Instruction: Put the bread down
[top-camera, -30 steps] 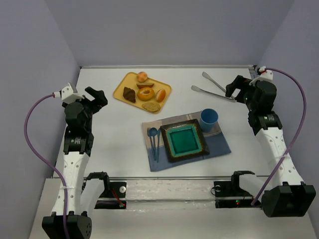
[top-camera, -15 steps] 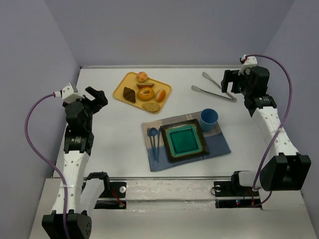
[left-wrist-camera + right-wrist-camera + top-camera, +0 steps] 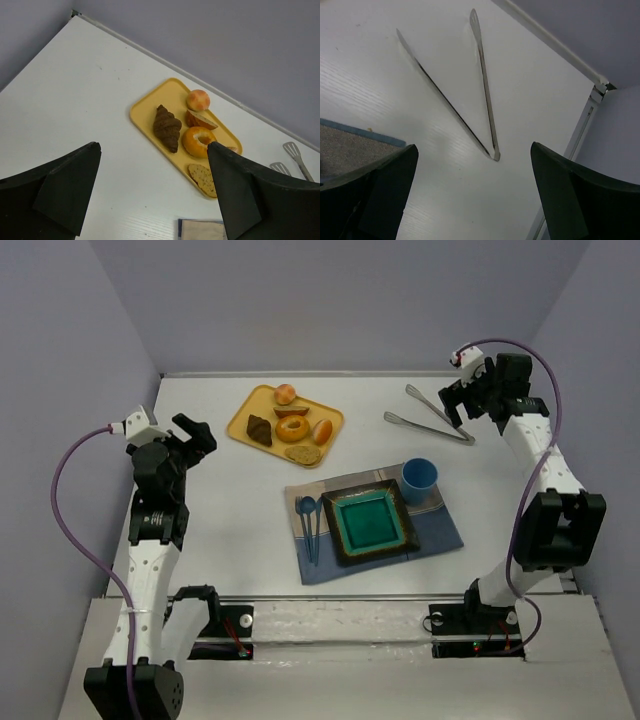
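Bread (image 3: 322, 431) lies at the right end of the yellow tray (image 3: 240, 420), just beside the bagel (image 3: 293, 428) and above the speckled slice (image 3: 303, 453). A dark croissant (image 3: 166, 127) and a round bun (image 3: 198, 100) share the tray. From the left wrist the bread is almost wholly hidden behind a finger.

The left gripper (image 3: 196, 432) hangs to the left of the tray, well apart from it, with its jaws spread and nothing between them. The right gripper (image 3: 452, 406) is at the far right of the table, just by the hinge end of the tongs (image 3: 470, 95). Its jaws are also wide and empty, and the tongs lie flat on the table, their arms splayed.

Nearer the arms, a teal plate (image 3: 370, 523) sits on a blue mat (image 3: 445, 532), with a blue cup (image 3: 419, 478) at its far right corner and blue cutlery (image 3: 308, 520) on its left side — all well apart from the bread.
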